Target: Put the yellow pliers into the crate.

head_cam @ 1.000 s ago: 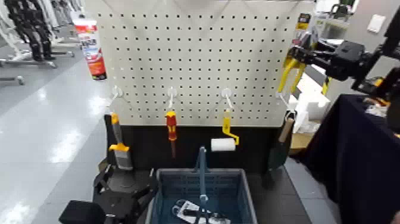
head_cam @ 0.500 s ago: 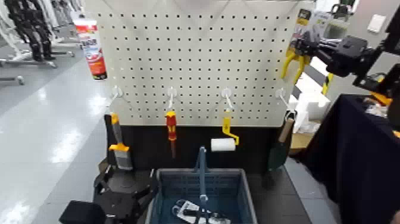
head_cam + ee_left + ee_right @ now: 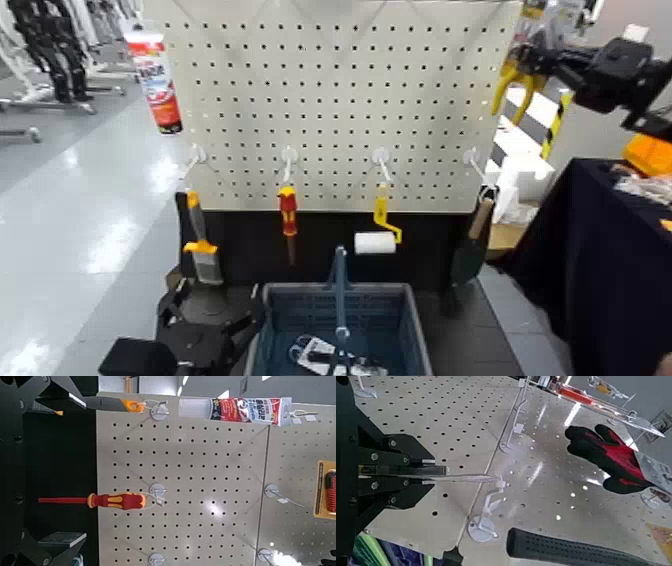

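On the left, a plastic tube with a red-and-white label (image 3: 160, 90) hangs high beside the pale, evenly perforated pegboard (image 3: 330, 110). Low at the near left is the left gripper (image 3: 218, 300), its fingers spread and nothing between them. Just beyond it hangs a flat-bladed tool with an orange handle (image 3: 202, 240), then the screwdriver (image 3: 288, 212), with its bulging red-and-yellow grip and straight shaft.

Near the middle stands the crate (image 3: 292, 289), blue-grey plastic with slotted walls and an arching handle; a white-carded item (image 3: 330, 356) lies inside (glossy, by the look of it). Above and slightly right hangs the paint roller (image 3: 376, 243), its soft white sleeve on a bent yellow frame.

Farther right is a dark tool with a wooden handle (image 3: 472, 240). High on the right, beside the board's edge and well apart from the crate, the right gripper (image 3: 526, 60) is clenched on the card of the yellow pliers (image 3: 508, 88), whose smooth curved handles hang downward. A dark cloth-covered table (image 3: 610, 250) stands below.

The right wrist view shows the card edge-on, a thin strip (image 3: 467, 477) between the jaws, plus what the head view does not: a red-and-black glove (image 3: 613, 459) and a textured black bar (image 3: 566, 548).
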Tool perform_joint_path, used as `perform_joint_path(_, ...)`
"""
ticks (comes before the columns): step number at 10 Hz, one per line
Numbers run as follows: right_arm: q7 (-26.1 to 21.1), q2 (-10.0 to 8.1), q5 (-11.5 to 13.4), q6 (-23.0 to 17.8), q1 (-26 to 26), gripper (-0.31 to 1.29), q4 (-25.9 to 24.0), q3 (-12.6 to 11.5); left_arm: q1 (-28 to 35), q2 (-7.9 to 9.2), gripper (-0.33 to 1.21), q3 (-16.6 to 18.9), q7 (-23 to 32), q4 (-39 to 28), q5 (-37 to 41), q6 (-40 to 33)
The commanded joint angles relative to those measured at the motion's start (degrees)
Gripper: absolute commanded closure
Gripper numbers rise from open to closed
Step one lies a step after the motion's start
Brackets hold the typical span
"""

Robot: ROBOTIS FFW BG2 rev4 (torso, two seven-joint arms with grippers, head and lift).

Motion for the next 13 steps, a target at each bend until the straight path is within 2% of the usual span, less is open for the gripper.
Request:
perform_joint_path(1,0.0,-0.01,0.6,2.9,2.7,1.10,-8.2,-3.0,0.0,-0.62,0.15,0.1,0.0,0.0,0.1,0.0)
perform_joint_path(2,0.0,0.34,0.5,3.7,4.1,1.10,-10.8,-3.8,0.0,-0.44,0.15,0.0,0.0,0.0,0.1,0.0)
perform_joint_path(5,-1.0,2.98,-0.9,6.5,11.1,1.10,-19.6,-6.9,-0.1,-0.18,0.15,-0.2,0.0,0.0,0.2,0.1)
perform_joint_path(6,-1.3,4.30,-1.1,6.9,13.6,1.10,-21.7,-7.6,-0.1,0.00,0.15,-0.3,0.0,-0.1,0.2,0.1)
perform_joint_path(7,-2.3,6.41,-1.4,7.0,17.8,1.10,-23.7,-8.7,-0.2,0.44,0.15,-0.6,0.2,-0.2,0.2,0.2)
perform_joint_path(9,-2.7,10.19,-1.5,6.9,23.6,1.10,-25.0,-9.7,-0.2,1.23,0.15,-1.1,1.1,-0.4,0.2,0.5)
perform_joint_path(10,-2.7,11.50,-1.8,7.0,25.8,1.10,-25.4,-9.7,-0.3,1.76,0.15,-1.5,1.7,-0.4,0.2,0.7)
perform_joint_path(13,-3.1,14.23,-2.9,7.8,30.1,1.10,-25.0,-8.1,-0.6,2.72,0.15,-2.5,2.7,-0.6,0.6,1.2)
